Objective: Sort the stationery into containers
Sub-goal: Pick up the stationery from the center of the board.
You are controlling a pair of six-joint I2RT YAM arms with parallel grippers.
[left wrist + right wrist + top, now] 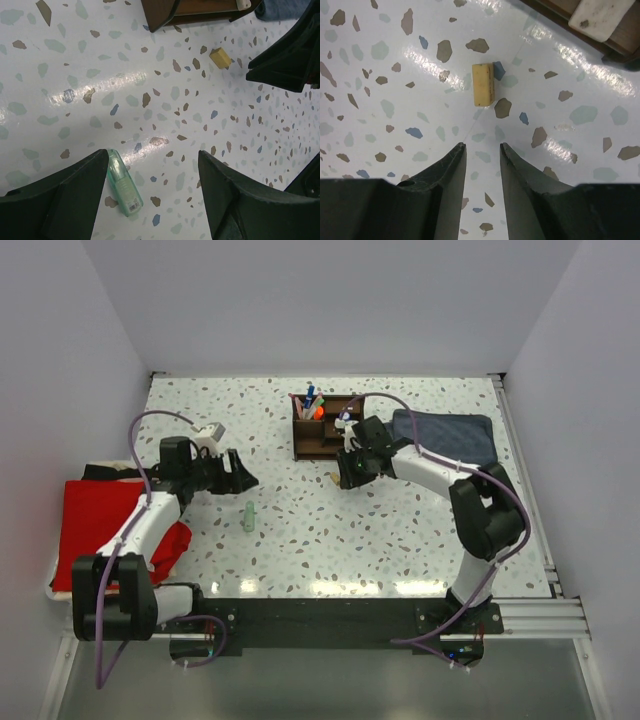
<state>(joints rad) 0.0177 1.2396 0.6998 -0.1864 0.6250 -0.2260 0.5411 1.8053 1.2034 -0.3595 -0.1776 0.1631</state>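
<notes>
Well, right gripper (481,146): my fingers stand a narrow gap apart with nothing between them, released, hovering over bare tabletop.
Tan eraser bit (483,84): lies flat on the table just ahead of those fingertips, apart from them, long side pointing roughly along the gap.
White block (597,17): rests on the dark wood at the top right corner of my right wrist view, beyond the tan bit.
Left gripper (152,155): jaws spread wide and holding nothing, speckled table showing between them.
Pale green tube (124,185): lies on the table right beside my left finger in the wrist view; I cannot tell whether they touch. From above it sits near the left arm, well apart from the organizer.
Wooden desk organizer (320,435): stands at the far middle of the table, just beyond my right gripper.
Pens (312,405): several stand upright in the organizer's far left compartment, with something orange (318,412) close by them.
Blue-grey cloth (445,435): folded, just right of the organizer, behind my right arm.
Red cloth (100,520): lies off the table's left edge, beside my left arm.
</notes>
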